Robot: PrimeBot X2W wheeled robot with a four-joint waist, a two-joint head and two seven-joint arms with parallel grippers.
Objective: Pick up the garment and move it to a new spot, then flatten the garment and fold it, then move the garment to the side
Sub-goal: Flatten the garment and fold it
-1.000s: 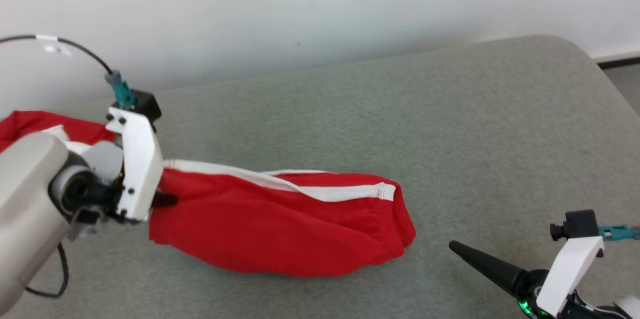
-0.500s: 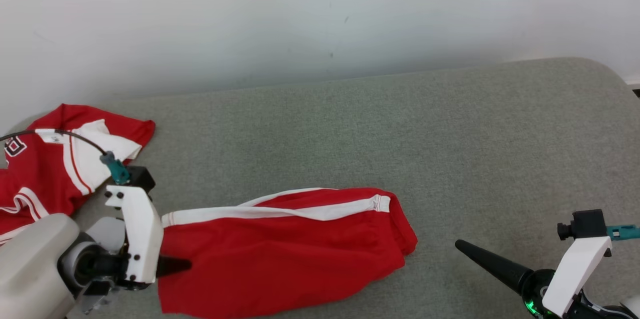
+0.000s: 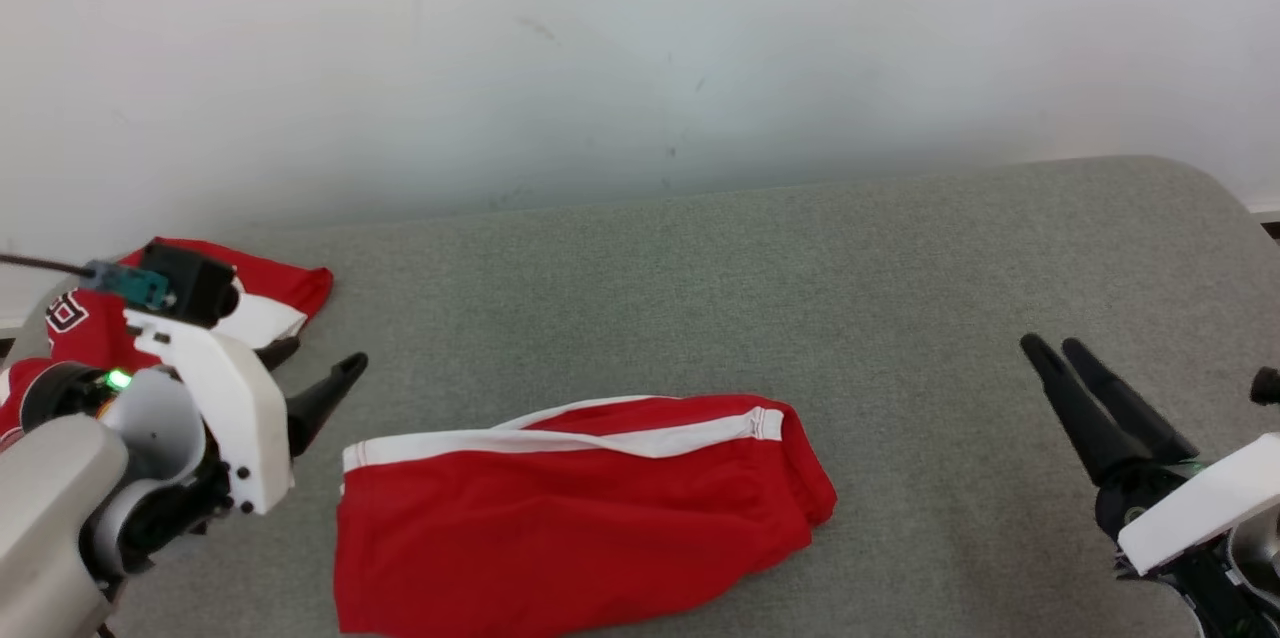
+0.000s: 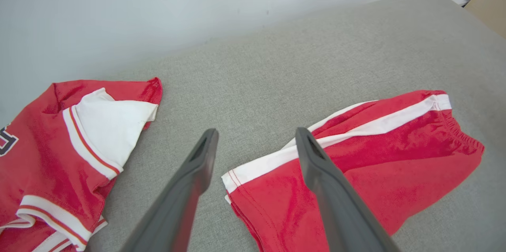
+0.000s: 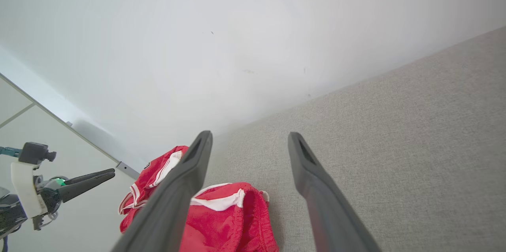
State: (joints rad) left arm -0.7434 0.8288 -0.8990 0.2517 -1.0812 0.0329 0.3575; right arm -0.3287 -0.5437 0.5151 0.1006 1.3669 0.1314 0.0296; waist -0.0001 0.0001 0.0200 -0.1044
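1. Red fabric shorts with a white side stripe (image 3: pixel 570 508): lie loose on the grey woven-fabric surface (image 3: pixel 850 258), front and centre in the head view. Nothing holds them, and they are rumpled, not yet flat.
2. Long axis: runs left to right across the robot's front, with the hemmed leg end to its left and the gathered elastic end to its right.
3. Left gripper (image 3: pixel 328 351): two dark fingers spread wide with nothing between them. It hovers just beside the shorts' left, white-striped corner and is the nearer arm.
4. Right gripper (image 3: pixel 1050 345): fingers apart and empty, well apart from the gathered end, off to its right.
5. Judgement: the next grasp likely turns on each arm taking the end on its own side. The left has little way to go; the right must cross bare surface.
6. Red and white jersey (image 3: pixel 295 283): crumpled at the surface's far left, apart from the shorts.
7. Writing: a dark-outlined character on the jersey is cut off and unreadable. No brand label shows on the shorts.
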